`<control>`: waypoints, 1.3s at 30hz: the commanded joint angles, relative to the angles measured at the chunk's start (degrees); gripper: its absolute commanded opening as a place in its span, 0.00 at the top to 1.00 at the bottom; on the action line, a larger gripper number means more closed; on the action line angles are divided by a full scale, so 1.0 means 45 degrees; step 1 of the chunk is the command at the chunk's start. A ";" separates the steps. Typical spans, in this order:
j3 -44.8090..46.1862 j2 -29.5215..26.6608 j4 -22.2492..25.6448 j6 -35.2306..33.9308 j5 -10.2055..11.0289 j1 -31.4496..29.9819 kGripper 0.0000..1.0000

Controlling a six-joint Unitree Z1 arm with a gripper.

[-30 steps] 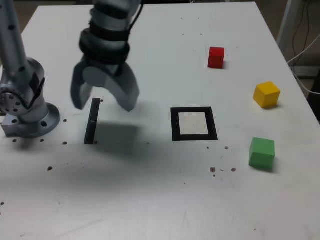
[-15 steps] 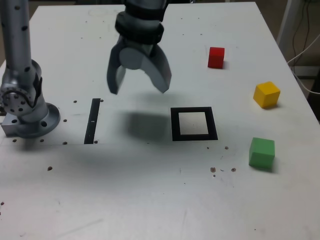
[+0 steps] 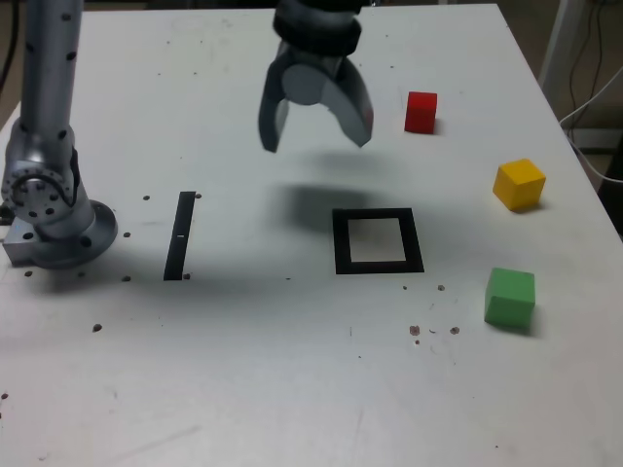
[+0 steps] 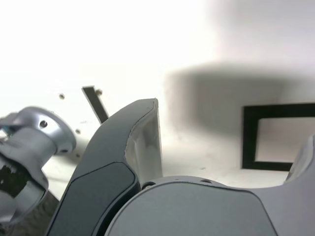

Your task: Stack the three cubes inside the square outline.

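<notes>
Exterior view, taken from its left: the arm's base (image 3: 49, 219) stands well off to the left of the jaws, and the narrow black strip (image 3: 180, 234) lies between base and jaws, lower on the table (image 3: 292, 389). The gripper (image 3: 316, 126) hangs above the table with its jaws spread wide and nothing between them. The square outline (image 3: 378, 240) lies just below and to the right of the jaws, its white centre bare. Further right, the red cube (image 3: 421, 111) sits nearest the jaws, roughly level with them; the yellow cube (image 3: 519, 184) and the green cube (image 3: 510, 297) lie well beyond, all three apart and none stacked. In the wrist view the outline (image 4: 275, 137) shows past one finger (image 4: 128, 147).

The risk I see: coming at the red cube off-centre or tilted could nudge it aside instead of straddling it.

Half a second ago the gripper was further left, nearer the strip; it has travelled right and toward the red cube, jaws equally wide.
</notes>
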 commanded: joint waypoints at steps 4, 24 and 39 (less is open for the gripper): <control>-0.1044 0.0752 0.0045 0.0393 0.0235 0.0494 0.00; -0.6765 0.4331 0.1457 0.2230 0.1234 0.1540 0.01; -1.0243 0.6208 0.2644 0.2874 0.1393 0.2017 0.02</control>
